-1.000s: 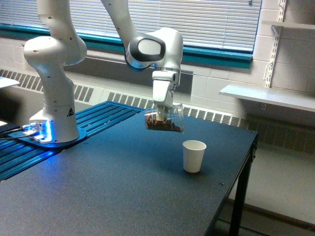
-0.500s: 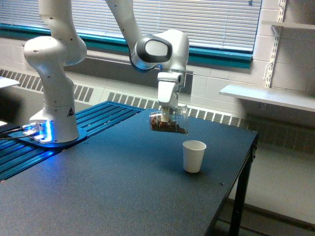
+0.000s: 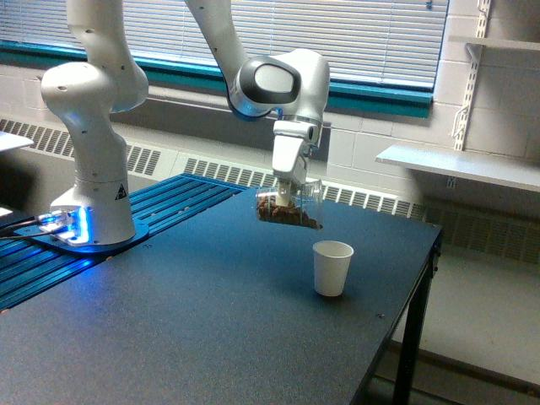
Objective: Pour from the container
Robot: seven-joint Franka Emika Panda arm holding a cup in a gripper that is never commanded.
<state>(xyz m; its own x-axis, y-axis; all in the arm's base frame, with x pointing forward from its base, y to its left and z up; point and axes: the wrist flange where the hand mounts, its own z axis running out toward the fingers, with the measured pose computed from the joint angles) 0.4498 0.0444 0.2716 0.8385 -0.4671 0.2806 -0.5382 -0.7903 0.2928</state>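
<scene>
Container (image 3: 288, 207) hangs tipped above the table (image 3: 211, 337), toward its far edge, up and aside from the paper cup (image 3: 332, 267). Gripper (image 3: 285, 199) pinches it mid-body. Thin clear plastic likely light, slippery, crushable; its brown grains can shift.

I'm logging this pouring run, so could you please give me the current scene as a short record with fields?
arm: Franka Panda, base at the exterior view's left
gripper: shut on the clear cup
clear cup: tipped on its side in the air, brown granules inside, mouth toward the exterior view's right
white paper cup: upright on the table, below and right of the clear cup
table: dark top
pouring: no granules seen falling
</scene>
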